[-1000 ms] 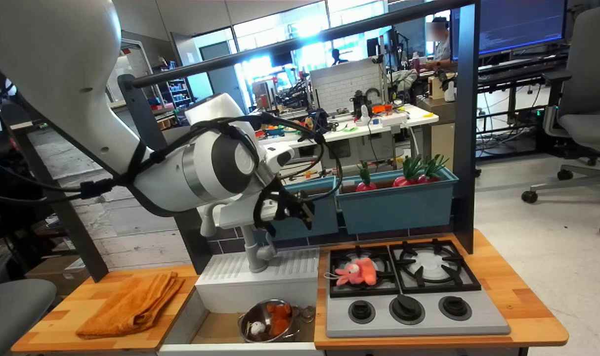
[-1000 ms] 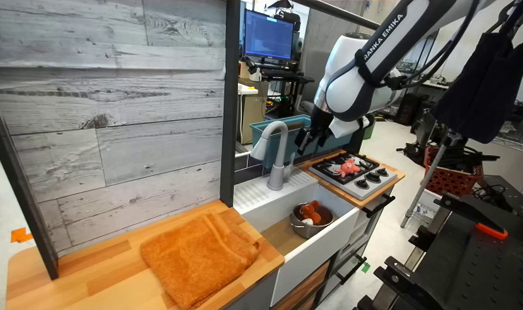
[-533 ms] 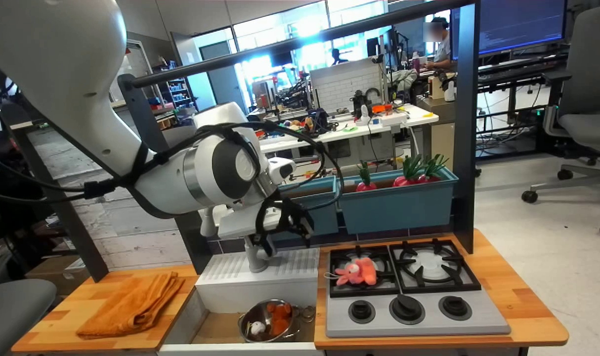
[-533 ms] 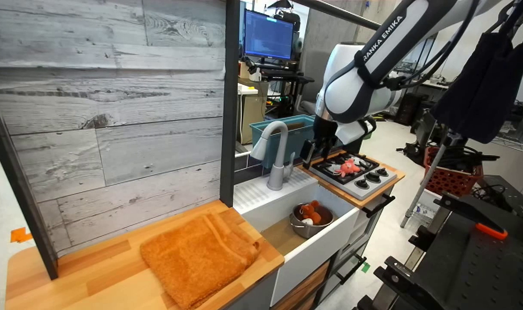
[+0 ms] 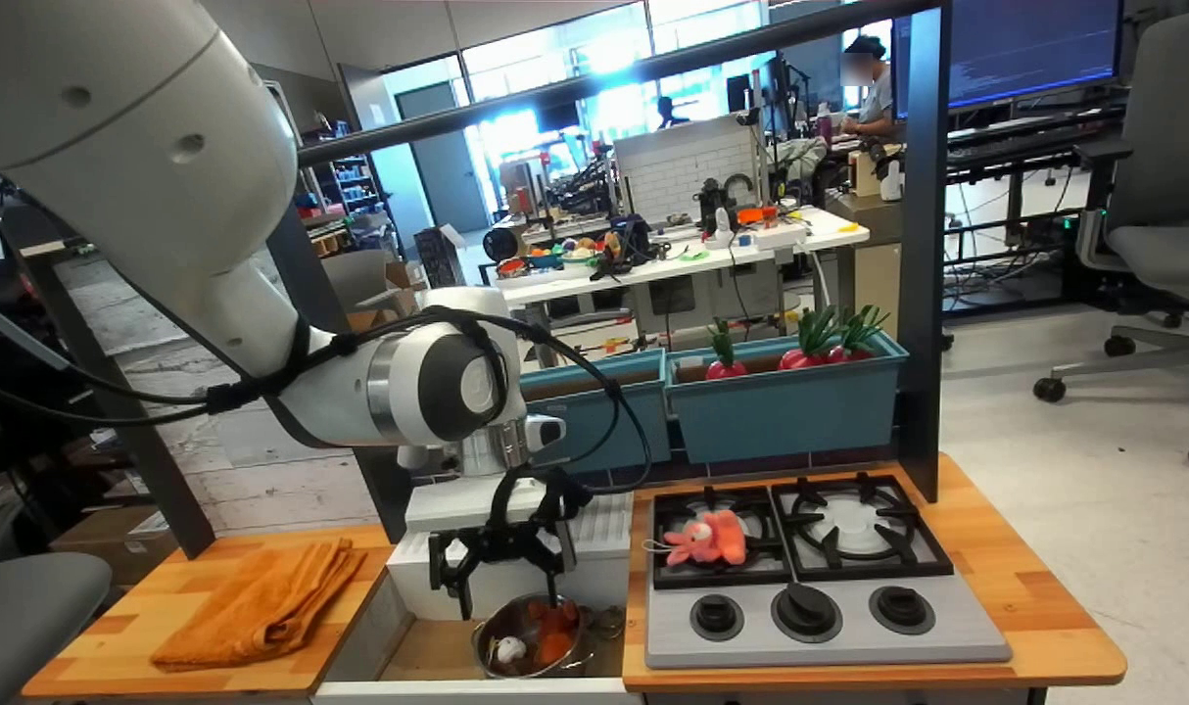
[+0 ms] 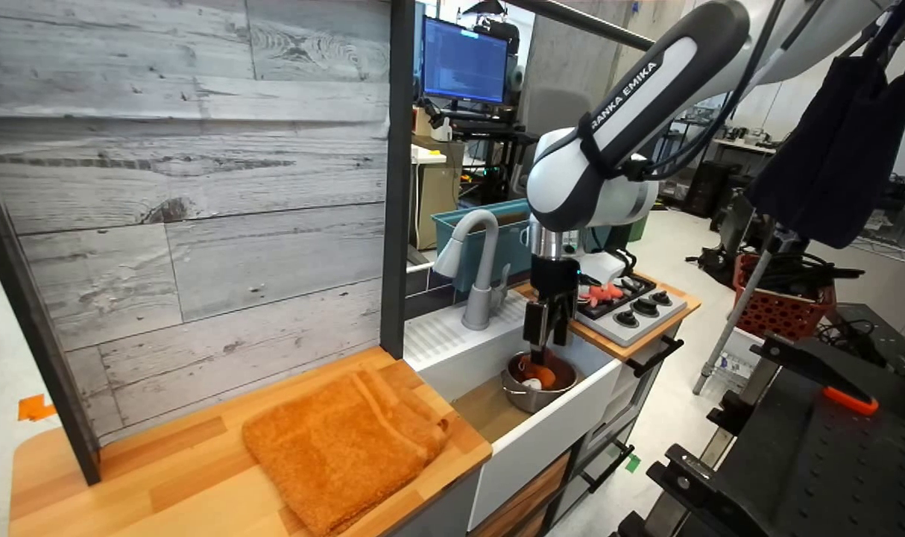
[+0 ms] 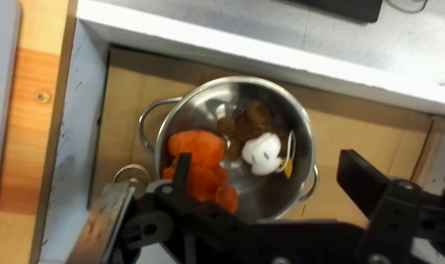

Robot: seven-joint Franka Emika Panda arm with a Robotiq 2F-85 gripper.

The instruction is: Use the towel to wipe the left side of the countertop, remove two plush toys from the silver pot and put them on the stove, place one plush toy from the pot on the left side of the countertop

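End effector [image 5: 509, 605] lowered, gaping above the pot [image 7: 204, 108]; handles [image 7: 141, 121] point along the sink [image 6: 546, 444].

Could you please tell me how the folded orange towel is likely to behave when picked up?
The towel would probably hang floppy, since its fabric looks soft and creased. It may unfold if only the top layer is pinched, as nothing visible fastens its folds. It seems unlikely to roll, lying flat on the countertop.

On the wooden table [image 5: 1018, 597] we see the folded towel [image 6: 341, 447] at left, the stove [image 5: 859, 647] at right; between, in the white sink [image 6: 549, 436], the silver pot [image 6: 529, 401] stands upright beside a round metal piece [image 7: 133, 179].
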